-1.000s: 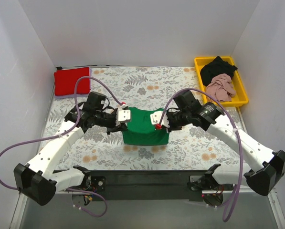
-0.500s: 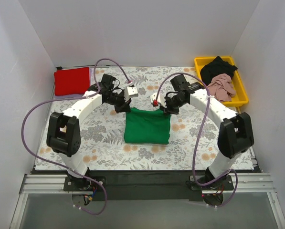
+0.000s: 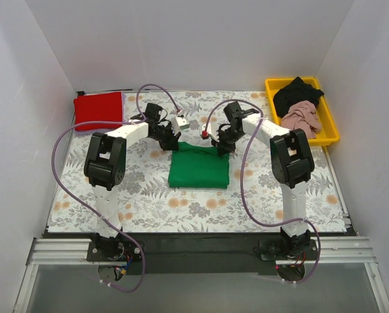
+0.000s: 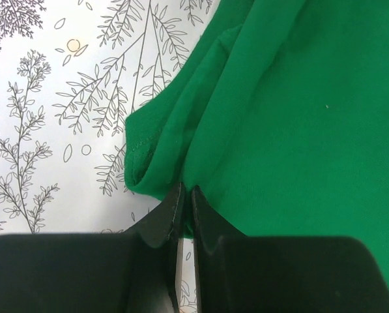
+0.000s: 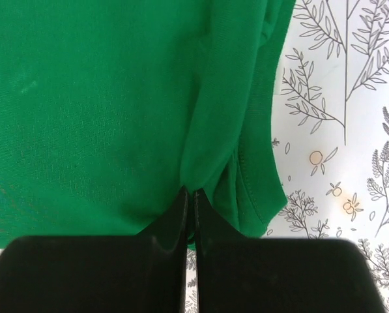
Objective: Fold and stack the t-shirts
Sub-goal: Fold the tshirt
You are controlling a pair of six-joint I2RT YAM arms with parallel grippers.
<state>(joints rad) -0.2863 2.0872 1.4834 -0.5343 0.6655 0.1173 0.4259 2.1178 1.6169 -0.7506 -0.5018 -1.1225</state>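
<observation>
Nearest the arm bases, the floral cloth [image 3: 148,189] covers the table. In the middle of the frame the green t-shirt [image 3: 199,168] lies on it, folded into a rough rectangle. At its far left corner the left gripper [image 4: 183,195] has its fingers pressed almost together, pinching the folded edge of the green cloth. At the far right corner the right gripper [image 5: 189,195] is closed just as tightly on the green cloth beside a hemmed edge. Farther back, in the upper left, a folded red t-shirt [image 3: 98,109] lies flat. In the upper right a yellow tray [image 3: 270,88] holds a crumpled pink t-shirt [image 3: 302,119] and, behind it, a black t-shirt [image 3: 297,91].
</observation>
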